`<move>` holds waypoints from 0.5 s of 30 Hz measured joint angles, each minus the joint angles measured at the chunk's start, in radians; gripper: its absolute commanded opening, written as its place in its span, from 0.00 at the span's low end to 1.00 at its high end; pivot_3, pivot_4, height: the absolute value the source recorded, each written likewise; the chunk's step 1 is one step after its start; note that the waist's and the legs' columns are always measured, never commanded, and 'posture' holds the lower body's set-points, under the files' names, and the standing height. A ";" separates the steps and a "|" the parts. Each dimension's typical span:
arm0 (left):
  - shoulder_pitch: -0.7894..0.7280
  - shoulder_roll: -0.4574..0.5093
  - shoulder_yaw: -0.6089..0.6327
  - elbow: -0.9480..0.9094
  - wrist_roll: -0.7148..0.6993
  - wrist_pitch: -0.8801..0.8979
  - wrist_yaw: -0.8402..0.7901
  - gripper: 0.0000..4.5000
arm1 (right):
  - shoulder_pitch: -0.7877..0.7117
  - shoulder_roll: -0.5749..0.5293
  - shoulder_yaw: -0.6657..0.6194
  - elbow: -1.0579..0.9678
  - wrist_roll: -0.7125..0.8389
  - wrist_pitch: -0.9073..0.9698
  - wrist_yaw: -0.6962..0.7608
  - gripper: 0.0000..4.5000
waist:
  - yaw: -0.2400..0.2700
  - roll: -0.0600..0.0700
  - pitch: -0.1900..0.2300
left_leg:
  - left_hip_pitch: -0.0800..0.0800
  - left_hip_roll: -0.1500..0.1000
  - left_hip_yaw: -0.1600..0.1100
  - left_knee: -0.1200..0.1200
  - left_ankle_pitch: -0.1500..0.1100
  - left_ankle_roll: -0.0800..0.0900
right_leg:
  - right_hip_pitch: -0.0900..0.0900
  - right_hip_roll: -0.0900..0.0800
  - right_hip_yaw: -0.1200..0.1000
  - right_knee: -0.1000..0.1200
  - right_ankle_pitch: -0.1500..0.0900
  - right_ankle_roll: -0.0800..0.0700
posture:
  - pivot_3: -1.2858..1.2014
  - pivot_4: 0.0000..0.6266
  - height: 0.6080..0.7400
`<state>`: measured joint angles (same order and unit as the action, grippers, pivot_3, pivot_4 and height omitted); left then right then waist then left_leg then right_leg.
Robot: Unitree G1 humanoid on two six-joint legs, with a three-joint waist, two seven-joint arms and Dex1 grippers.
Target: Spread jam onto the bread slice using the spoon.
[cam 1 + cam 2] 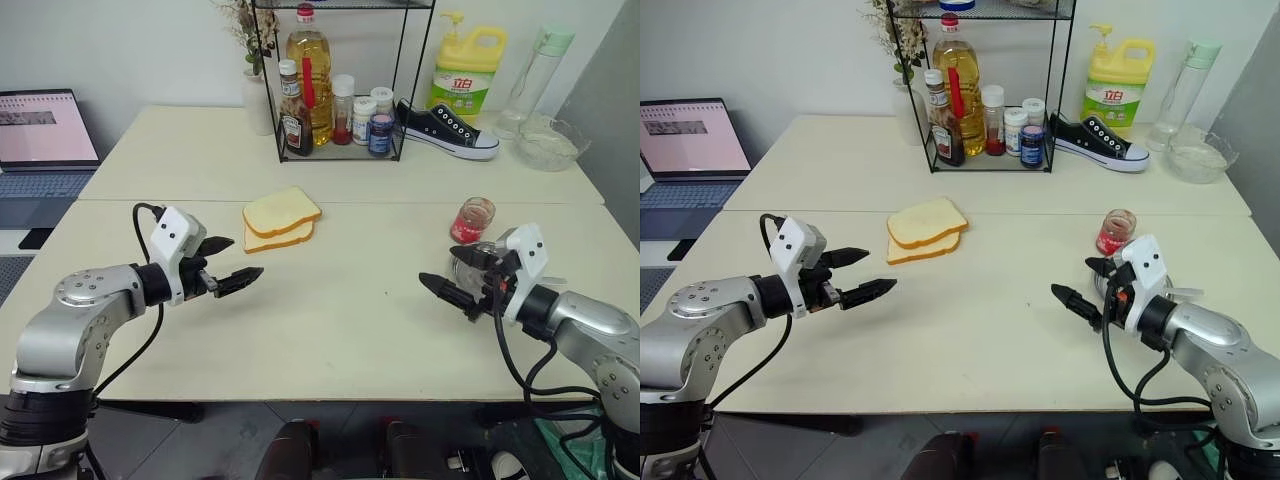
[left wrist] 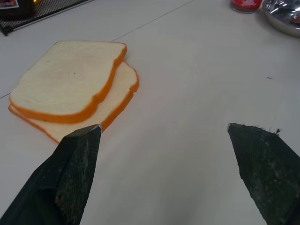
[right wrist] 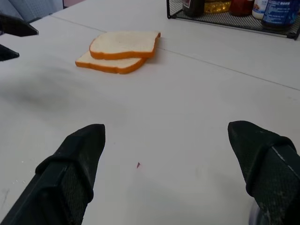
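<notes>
Two square white bread slices with tan-orange crust lie stacked mid-table, the top one [image 1: 281, 211] shifted over the lower one [image 1: 290, 238]; both look plain. A small glass jar of red jam [image 1: 472, 220] stands at the right. Just in front of it sits a round steel dish [image 2: 283, 18], mostly covered by my right hand. I cannot make out the spoon. My left gripper [image 1: 245, 256] hovers open in front and to the left of the bread, empty. My right gripper [image 1: 437, 266] is open and empty too, beside the dish, pointing toward the table's middle.
A black wire rack [image 1: 335, 100] with oil and sauce bottles stands behind the bread. A sneaker [image 1: 445, 130], a yellow detergent bottle [image 1: 467, 75], a clear bottle [image 1: 535, 75] and a glass bowl [image 1: 547, 143] line the back right. A laptop [image 1: 40, 130] sits far left.
</notes>
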<state>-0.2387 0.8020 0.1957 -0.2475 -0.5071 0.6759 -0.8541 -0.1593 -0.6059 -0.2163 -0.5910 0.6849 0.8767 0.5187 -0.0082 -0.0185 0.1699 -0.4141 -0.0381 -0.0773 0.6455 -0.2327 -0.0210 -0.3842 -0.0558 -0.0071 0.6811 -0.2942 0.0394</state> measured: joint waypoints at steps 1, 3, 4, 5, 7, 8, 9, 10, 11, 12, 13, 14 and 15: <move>0.009 0.000 0.001 -0.010 -0.002 0.000 -0.001 1.00 | 0.000 -0.002 0.001 0.000 0.002 -0.001 0.001 0.99 | 0.000 0.000 0.000 | 0.000 0.000 0.000 0.000 0.000 0.000 | 0.000 0.000 0.000 0.000 0.000 0.000 | 0.52 0.24 1.00; 0.038 0.000 0.003 -0.031 -0.003 0.000 -0.001 1.00 | 0.018 -0.011 0.001 0.000 -0.001 -0.009 0.004 0.99 | 0.000 0.000 0.000 | 0.000 0.000 0.000 0.000 0.000 0.000 | 0.000 0.000 0.000 -0.001 0.000 0.000 | 0.52 0.24 1.00; 0.056 -0.001 0.003 -0.033 -0.002 0.000 0.003 1.00 | 0.034 -0.011 0.001 0.000 -0.004 -0.013 0.002 0.99 | 0.000 0.000 0.000 | 0.000 0.000 0.000 0.000 0.000 0.000 | 0.000 0.000 0.001 -0.001 0.000 0.000 | 0.52 0.24 1.00; 0.062 -0.004 0.003 -0.033 -0.001 0.001 0.009 1.00 | 0.040 -0.011 0.002 0.000 -0.004 -0.013 0.001 0.99 | 0.000 0.000 0.000 | 0.000 0.000 0.000 0.000 0.000 0.000 | 0.000 0.000 0.001 0.000 0.000 0.000 | 0.52 0.24 1.00; 0.061 -0.011 0.003 -0.034 -0.005 0.010 0.013 1.00 | 0.032 0.003 0.002 0.000 0.001 -0.013 -0.014 0.99 | 0.001 0.000 0.000 | 0.000 0.000 0.000 0.000 0.000 0.000 | 0.000 0.000 0.001 0.000 0.000 0.000 | 0.52 0.24 1.00; 0.059 -0.013 0.003 -0.036 -0.011 0.017 0.012 1.00 | 0.023 0.012 0.002 0.000 0.005 -0.013 -0.020 0.99 | 0.000 0.000 0.000 | 0.000 0.000 0.000 0.000 0.000 0.000 | 0.000 0.000 0.000 0.000 0.000 0.000 | 0.52 0.24 1.00; 0.059 -0.013 0.003 -0.041 -0.022 0.022 0.011 1.00 | 0.018 0.016 0.003 -0.001 0.006 -0.013 -0.021 0.99 | 0.000 0.000 0.000 | 0.000 0.000 0.000 0.000 0.000 0.000 | 0.000 0.000 0.000 0.000 0.000 0.000 | 0.52 0.24 1.00; 0.059 -0.013 0.003 -0.050 -0.031 0.027 0.010 1.00 | 0.018 0.016 0.005 -0.003 0.007 -0.013 -0.021 0.99 | 0.001 0.000 0.000 | 0.000 0.000 -0.001 0.000 0.000 0.000 | 0.000 0.000 0.000 0.000 0.000 0.000 | 0.52 0.24 1.00; 0.059 -0.013 0.003 -0.058 -0.041 0.034 0.008 1.00 | 0.020 0.016 0.008 -0.003 0.007 -0.013 -0.020 0.99 | 0.002 0.000 0.000 | 0.000 0.000 0.000 0.000 0.000 0.000 | 0.000 0.000 0.000 0.000 0.000 0.000 | 0.52 0.24 1.00; 0.059 -0.013 0.003 -0.059 -0.044 0.035 0.005 1.00 | 0.024 0.015 0.010 -0.006 0.007 -0.014 -0.018 0.99 | 0.002 0.000 0.000 | 0.000 0.000 0.000 0.000 0.000 0.000 | 0.000 0.000 0.000 0.000 0.000 0.000 | 0.52 0.24 1.00; 0.057 -0.013 0.003 -0.054 -0.043 0.033 0.003 1.00 | 0.031 0.013 0.015 -0.009 0.007 -0.014 -0.018 0.99 | 0.002 0.000 0.000 | 0.000 0.000 0.000 0.000 0.000 0.000 | 0.000 0.000 0.000 0.000 0.000 0.000 | 0.52 0.24 1.00; 0.047 -0.014 0.003 -0.042 -0.041 0.027 0.006 1.00 | 0.032 0.013 0.018 -0.010 0.006 -0.014 -0.018 0.99 | 0.002 0.000 0.000 | 0.000 0.000 0.000 0.000 0.000 0.000 | 0.000 0.000 0.000 0.000 0.000 0.000 | 0.52 0.24 1.00; 0.024 -0.022 0.002 -0.017 -0.030 0.009 0.014 1.00 | 0.029 0.013 0.021 -0.011 0.006 -0.014 -0.018 0.99 | 0.002 0.000 0.000 | 0.000 0.000 -0.001 0.000 0.000 0.000 | 0.000 0.000 0.000 0.000 0.000 0.000 | 0.52 0.24 1.00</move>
<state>-0.2146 0.7797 0.1976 -0.2648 -0.5376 0.6851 -0.8399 -0.1299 -0.5924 -0.1949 -0.6016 0.6912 0.8632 0.5005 -0.0059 -0.0184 0.1699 -0.4141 -0.0383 -0.0778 0.6457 -0.2326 -0.0210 -0.3842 -0.0557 -0.0075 0.6813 -0.2942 0.0394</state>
